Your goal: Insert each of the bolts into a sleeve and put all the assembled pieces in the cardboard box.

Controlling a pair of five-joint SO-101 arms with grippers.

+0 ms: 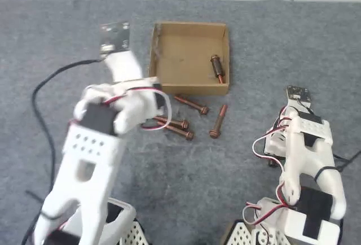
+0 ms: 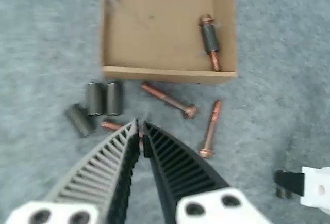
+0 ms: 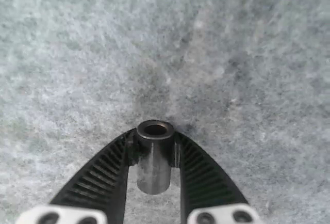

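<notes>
dark metal sleeve (image 3: 153,168), stiff and likely slick, is pinched in my right claw (image 3: 154,137); left claw (image 2: 141,127), all but closed and empty, hangs over loose bolts (image 2: 167,99) beside the box (image 2: 170,73). i'd grip one mid-shank.

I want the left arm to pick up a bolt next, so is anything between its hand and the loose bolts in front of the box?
Nothing visible does. The left hand hangs directly over the loose bolts on the grey mat, with only air between. The three sleeves lie beside them, not on top.
</notes>
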